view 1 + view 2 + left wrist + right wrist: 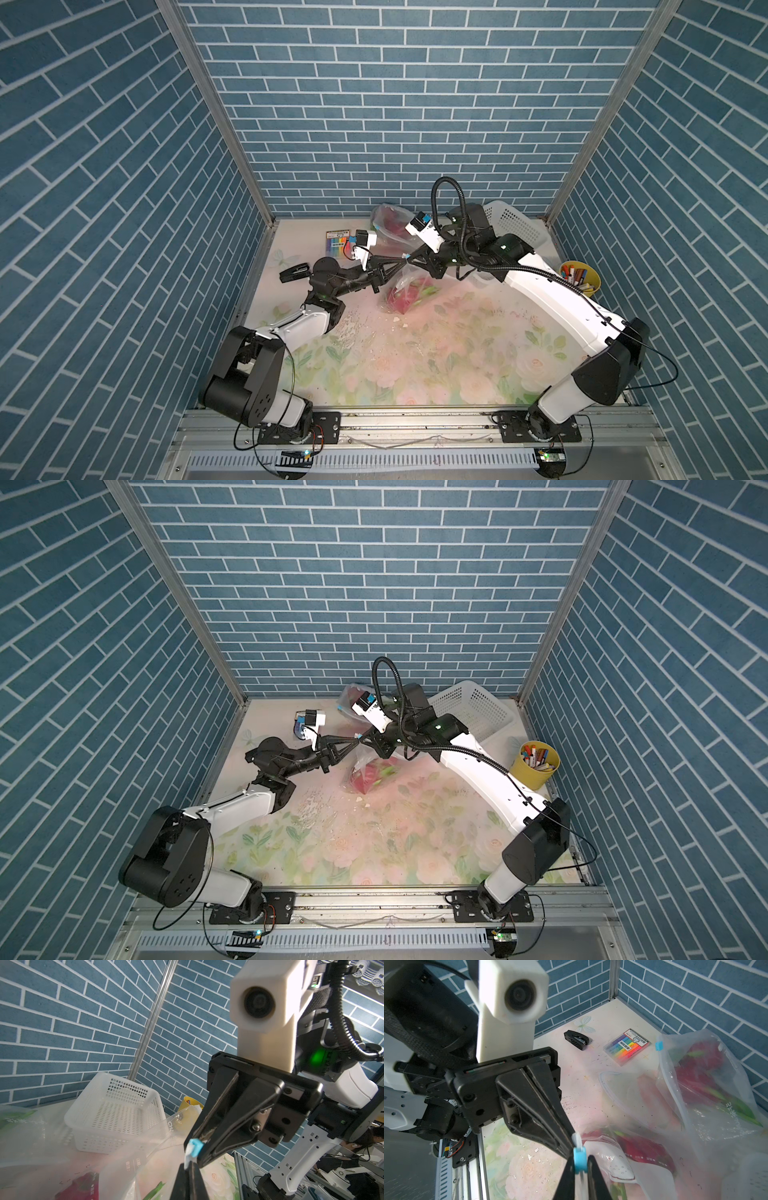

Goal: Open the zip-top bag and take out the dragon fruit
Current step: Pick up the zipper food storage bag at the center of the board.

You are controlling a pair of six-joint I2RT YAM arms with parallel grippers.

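Two hands meet tip to tip above the middle of the bench point(415, 365), both on the top edge of the clear zip-top bag point(409, 286). Your left hand point(189, 1164) is clamped fully shut on the white end of the zip strip. Your right hand point(412, 258) has its jaws standing narrow on the blue slider point(579, 1160), which sits pinched between the fingertips. The dragon fruit point(401, 301) lies low inside that bag, beneath the hands. A second bag point(386, 220) against the back wall holds more fruit. By my reading you are at the opening step: both grips are made and the zip is not yet run. The next move calls for drawing the right hand away along the strip while the left anchors its end. Keep the pull in line with the track, so the slider does not slip out or the film tear.
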